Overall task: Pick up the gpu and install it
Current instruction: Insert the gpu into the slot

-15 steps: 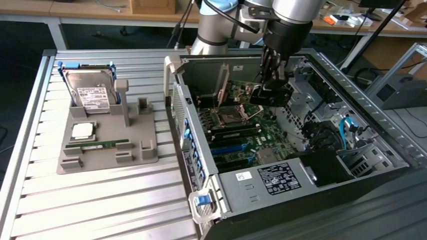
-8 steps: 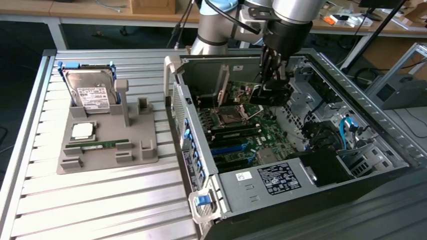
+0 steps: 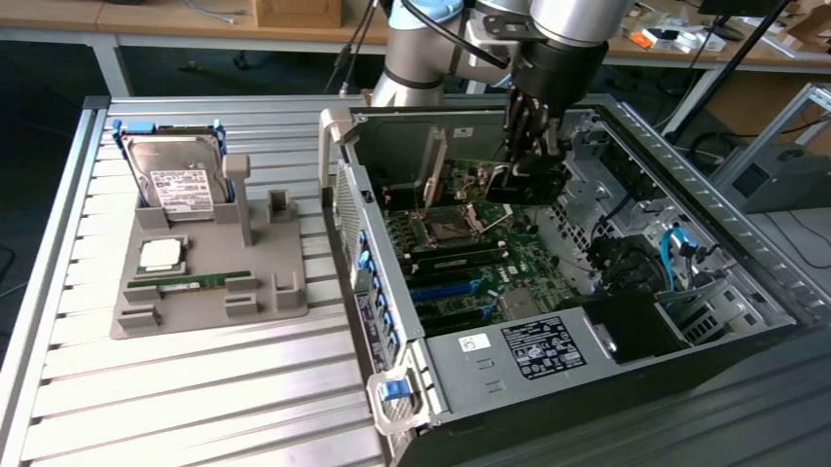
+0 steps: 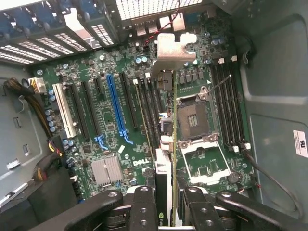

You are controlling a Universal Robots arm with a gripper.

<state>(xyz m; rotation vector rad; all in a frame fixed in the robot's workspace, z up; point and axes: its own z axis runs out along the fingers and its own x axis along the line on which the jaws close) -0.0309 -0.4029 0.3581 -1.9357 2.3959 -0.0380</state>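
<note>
Both fingers (image 4: 144, 211) are clamped on the gpu (image 4: 163, 173); beneath the gripper (image 4: 167, 202), its edge should be kept parallel to the black slots (image 4: 131, 103) and level.

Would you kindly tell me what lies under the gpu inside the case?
The green motherboard lies under the gpu, with long slots on one side and the CPU socket on the other. The strip directly beneath the card is covered.
</note>
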